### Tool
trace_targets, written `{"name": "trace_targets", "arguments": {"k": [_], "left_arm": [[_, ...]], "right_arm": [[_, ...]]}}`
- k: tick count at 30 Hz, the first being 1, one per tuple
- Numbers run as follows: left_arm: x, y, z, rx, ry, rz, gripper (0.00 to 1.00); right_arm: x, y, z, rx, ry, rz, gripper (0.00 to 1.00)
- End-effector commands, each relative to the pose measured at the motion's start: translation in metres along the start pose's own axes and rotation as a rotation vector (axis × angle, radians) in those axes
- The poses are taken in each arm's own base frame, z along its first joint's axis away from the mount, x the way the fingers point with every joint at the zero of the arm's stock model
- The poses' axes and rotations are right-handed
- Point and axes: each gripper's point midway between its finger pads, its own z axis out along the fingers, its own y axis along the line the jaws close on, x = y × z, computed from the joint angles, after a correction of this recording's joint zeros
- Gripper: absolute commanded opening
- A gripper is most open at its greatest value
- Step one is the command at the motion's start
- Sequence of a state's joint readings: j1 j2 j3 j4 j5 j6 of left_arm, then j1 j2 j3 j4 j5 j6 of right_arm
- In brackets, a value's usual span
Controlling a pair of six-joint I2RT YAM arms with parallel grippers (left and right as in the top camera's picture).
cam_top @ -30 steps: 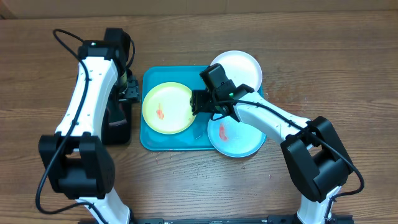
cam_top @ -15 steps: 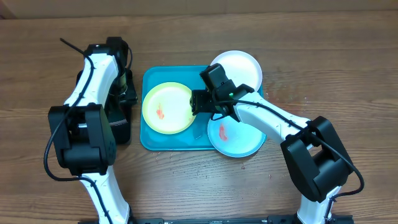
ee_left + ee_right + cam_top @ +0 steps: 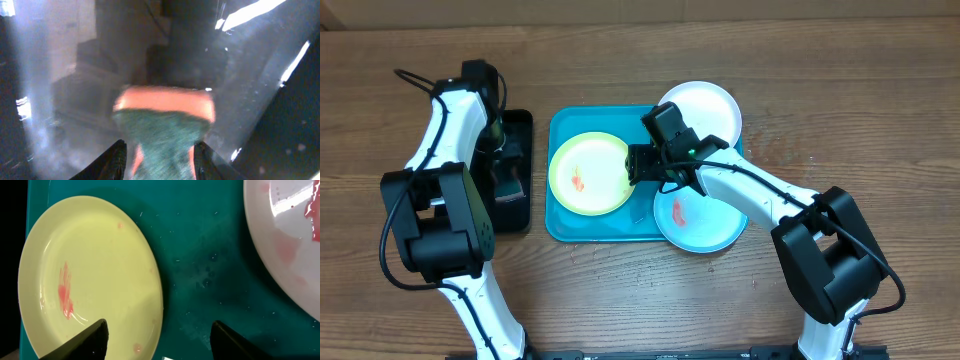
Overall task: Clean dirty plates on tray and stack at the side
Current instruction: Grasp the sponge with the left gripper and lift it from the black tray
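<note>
A brown wooden table (image 3: 880,120) carries the teal tray (image 3: 557,120) at its middle and a narrower black tray (image 3: 515,205) just to its left. The yellow-green plate (image 3: 590,173) lies flat in the tray's left half, a red-orange smear (image 3: 65,292) on its face. The white plate (image 3: 705,108) sits at the tray's far right corner and the pale blue plate (image 3: 705,222) at its near right corner, both overlapping the rim.

The right gripper (image 3: 159,330) hovers open and empty above the tray. One finger is over the yellow-green plate's right edge, the other over bare tray.

The left gripper (image 3: 159,160) is down over the black tray, well apart from the plates. It is closed on a green and orange sponge (image 3: 162,125), which narrows between the fingers.

The left wrist view is dim and blurred, with only glare streaks around the sponge. The right arm covers part of the pale blue plate from overhead. In the right wrist view a pale smeared plate is cut off at the corner, and I cannot tell which plate it is.
</note>
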State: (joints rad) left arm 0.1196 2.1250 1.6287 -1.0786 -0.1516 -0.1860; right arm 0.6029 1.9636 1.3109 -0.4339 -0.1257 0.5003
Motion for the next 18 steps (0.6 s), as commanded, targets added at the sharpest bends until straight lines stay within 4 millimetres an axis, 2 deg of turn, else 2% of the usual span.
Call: {"name": "trace_targets", "arguments": {"k": [1,4,11,14,18], "left_arm": [[0.017,-0.018,0.021,0.090,0.050,0.085,0.43],[0.022,-0.019,0.032,0.094,0.052,0.084,0.41],[0.020,-0.020,0.031,0.095,0.045,0.082,0.11],[0.016,-0.020,0.023,0.097,0.043,0.077,0.04],[0.005,-0.018,-0.003,0.101,0.033,0.071,0.04]], "right_arm": [[-0.012,0.005,-0.001,-0.009,-0.027,-0.009,0.67],[-0.011,0.005,-0.001,-0.009,-0.027,-0.009,0.67],[-0.012,0.006,-0.001,-0.010,-0.028,-0.009,0.67],[-0.012,0.005,-0.001,-0.010,-0.028,-0.009,0.67],[-0.012,0.006,-0.001,-0.011,-0.031,-0.010,0.67]]}}
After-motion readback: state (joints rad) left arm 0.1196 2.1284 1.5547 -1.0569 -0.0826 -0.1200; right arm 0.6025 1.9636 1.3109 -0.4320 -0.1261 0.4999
